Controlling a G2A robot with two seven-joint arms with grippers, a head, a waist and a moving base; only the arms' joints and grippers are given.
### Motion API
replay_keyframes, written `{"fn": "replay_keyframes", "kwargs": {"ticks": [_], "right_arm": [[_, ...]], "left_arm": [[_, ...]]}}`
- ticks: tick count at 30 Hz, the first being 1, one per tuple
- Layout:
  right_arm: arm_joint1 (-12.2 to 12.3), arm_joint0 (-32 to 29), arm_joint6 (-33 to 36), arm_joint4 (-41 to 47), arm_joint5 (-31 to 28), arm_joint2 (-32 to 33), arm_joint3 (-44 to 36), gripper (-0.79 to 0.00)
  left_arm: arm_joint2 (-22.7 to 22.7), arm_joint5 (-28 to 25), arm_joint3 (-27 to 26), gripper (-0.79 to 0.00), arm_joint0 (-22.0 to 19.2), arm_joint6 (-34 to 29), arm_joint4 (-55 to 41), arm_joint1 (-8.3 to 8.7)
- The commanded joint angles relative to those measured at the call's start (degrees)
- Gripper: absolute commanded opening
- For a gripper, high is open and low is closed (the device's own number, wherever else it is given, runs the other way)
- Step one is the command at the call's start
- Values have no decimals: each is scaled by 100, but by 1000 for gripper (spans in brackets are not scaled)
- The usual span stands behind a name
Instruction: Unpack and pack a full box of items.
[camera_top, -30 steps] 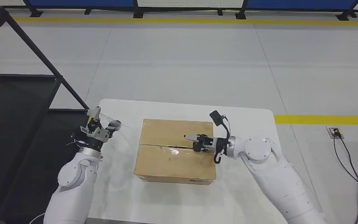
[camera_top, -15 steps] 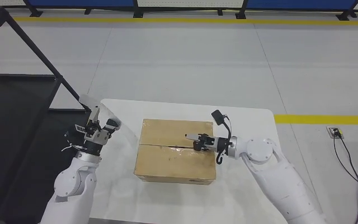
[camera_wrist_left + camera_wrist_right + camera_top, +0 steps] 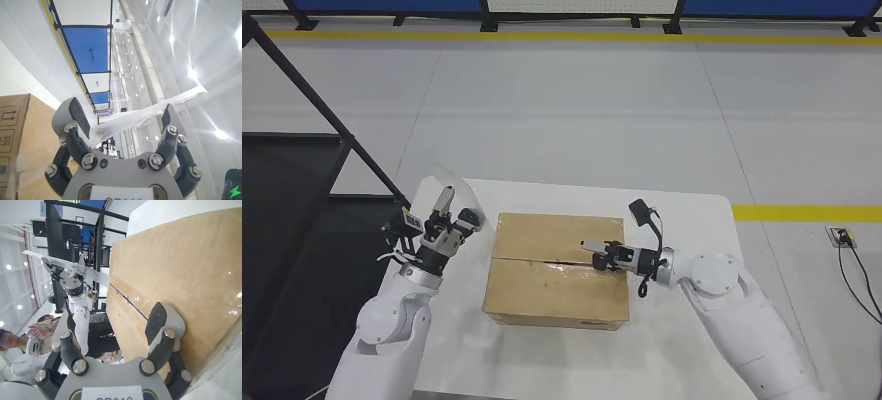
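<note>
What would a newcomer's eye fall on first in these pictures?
A closed cardboard box sits on the white table. A clear tape strip rises from its end seam, draped across the open left hand beside it. The open right hand is over the box top, by the seam.

White arms (image 3: 390, 322), grey wrist plates (image 3: 121, 176), black ribbed fingers (image 3: 78, 115)

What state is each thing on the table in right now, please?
cardboard box: flaps shut.
tape strip: peeled up, one end attached at the box edge.
left gripper: open, tape strip across its fingers.
right gripper: open, over the box top.
</note>
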Motion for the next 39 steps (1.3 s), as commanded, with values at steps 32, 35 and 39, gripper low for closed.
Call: {"fn": "replay_keyframes", "kwargs": {"ticks": [32,35,39], "right_arm": [[440,-1597,518,1019,-1620,1611,-519,0],[458,-1627,567,1106,-1694,1658,-432,0],[481,-1661,642,1200,-1797,1707,-319,0]], "left_arm": [[1110,268,-532,0,55,437,1524,-137],[1245,328,-509,0,30,590,1682,-164],[1467,376,-450,0,-33,779,1912,-209]]}}
